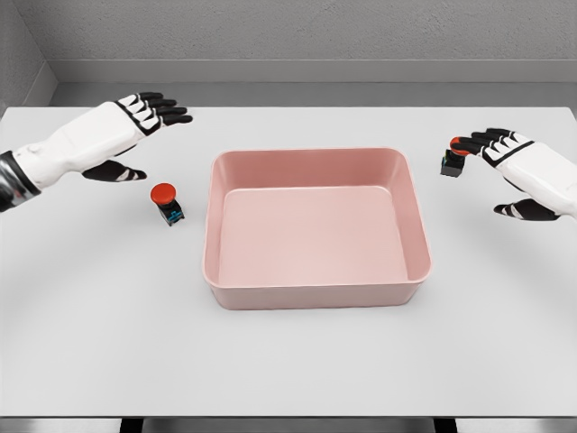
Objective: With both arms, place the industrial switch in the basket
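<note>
1. You are looking down at a white table (288, 361) with a pink basket (315, 293) at its middle. The basket is a shallow rectangular tub with rounded corners, and it holds nothing.
2. Your first switch (167, 205) stands on the table just left of the basket, near its upper left corner but apart from its wall. It has a red round button on top and a dark body with a blue patch, and it leans slightly.
3. Your second switch (453, 160) sits on the table to the right of the basket's far right corner, well apart from the tub. Its red top is partly hidden behind black fingertips (471, 142).
4. Your left hand (126, 126) comes in from the left edge and hangs above and to the left of the first switch. Its fingers are spread and extended toward the right, with the thumb lowered beneath the palm; it holds nothing and does not touch the switch.
5. Your right hand (523, 171) comes in from the right edge, with fingers reaching left over the second switch. The fingers are extended, not curled, and the thumb hangs low and apart. You cannot tell from this view whether the tips touch the red button or only hover in front of it.
</note>
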